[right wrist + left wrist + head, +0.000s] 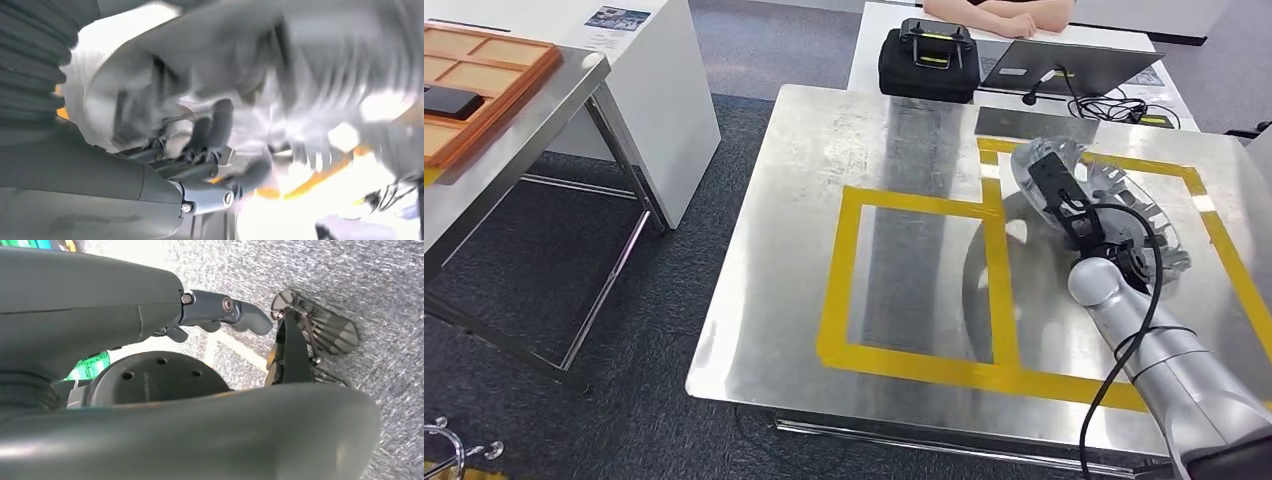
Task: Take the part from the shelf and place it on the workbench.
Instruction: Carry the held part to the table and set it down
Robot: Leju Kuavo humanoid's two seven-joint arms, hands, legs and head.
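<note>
Steel workbench (824, 300), right hand (1114, 245) gripping part (1124, 195)

lab/workshop | taped steel workbench (904, 150) | laptop (1064, 65) | grey carpet (574, 260)

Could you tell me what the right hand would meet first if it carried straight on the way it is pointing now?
Probably nothing new: the right hand already grips the silver finned part. Carrying on, the part would likely meet the workbench near the yellow tape; depth is unclear.
</note>
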